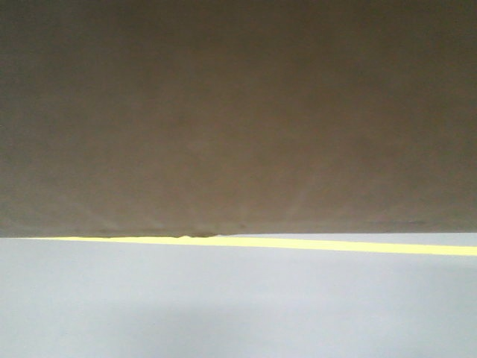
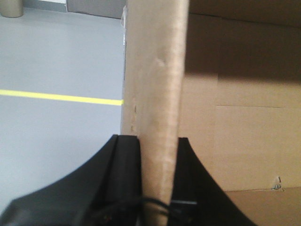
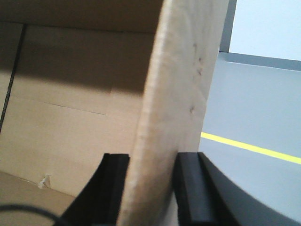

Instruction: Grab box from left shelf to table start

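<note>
The cardboard box point(image 1: 238, 112) hangs off the ground between the two arms. In the front view its brown face fills everything from 9 through 12 to 3 o'clock, and only a strip of grey floor point(image 1: 238, 306) with a yellow floor line point(image 1: 298, 244) shows toward 6 o'clock. Neither the shelf nor the counter is in view.

The left fingers point(image 2: 123, 165) are closed to the thickness of the card, one on each face of the box's upright side wall point(image 2: 157, 84), with open floor at 9 o'clock and the box interior at 3 o'clock. The right fingers point(image 3: 190, 188) pinch the opposite wall point(image 3: 181, 94) the same way, with the interior at 9 o'clock and floor at 3 o'clock.

This looks like the carrying step: the box is off the shelf and not yet set down. The next move calls for bringing the counter under the box, keeping both arms level and evenly spaced so the thin walls neither bend nor slip, then lowering until the base rests flat before either pair opens.
</note>
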